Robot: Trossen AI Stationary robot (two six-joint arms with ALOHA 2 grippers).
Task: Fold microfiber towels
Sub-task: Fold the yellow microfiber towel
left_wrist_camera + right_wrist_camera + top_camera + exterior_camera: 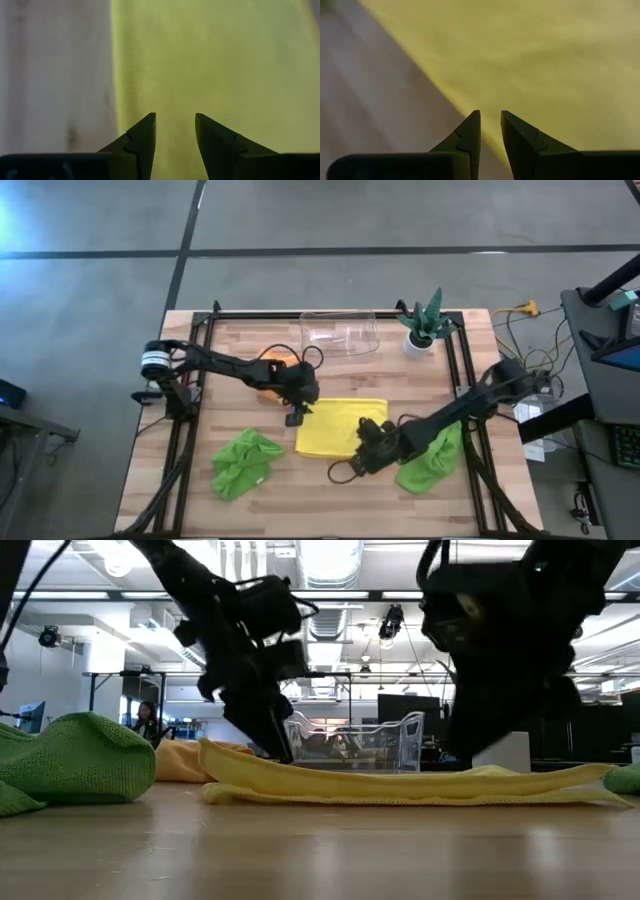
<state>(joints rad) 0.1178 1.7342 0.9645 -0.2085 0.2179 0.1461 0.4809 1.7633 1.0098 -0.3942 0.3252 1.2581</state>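
Observation:
A yellow microfiber towel (340, 428) lies flat in the middle of the table. My left gripper (297, 418) is open and points down, just inside the towel's left edge (114, 75). My right gripper (366, 448) is narrowly open over the towel's near right edge (445, 95). An orange towel (272, 370) lies mostly under the left arm. One lime green towel (245, 462) sits crumpled at the near left. The other lime green towel (432, 460) lies partly under the right arm. My left gripper (175, 116) comes at the yellow towel slanting from above, its fingertips (283, 752) down at the cloth's top surface; I cannot tell whether they touch. My right gripper (490, 112) stands low at the towel's edge, and I cannot tell whether it touches.
A clear plastic bin (340, 332) stands at the far middle of the table. A spiky green plant in a white pot (420, 330) stands at the far right. Black frame rails (190, 420) run along both sides. Bare wood (330, 500) shows along the near edge.

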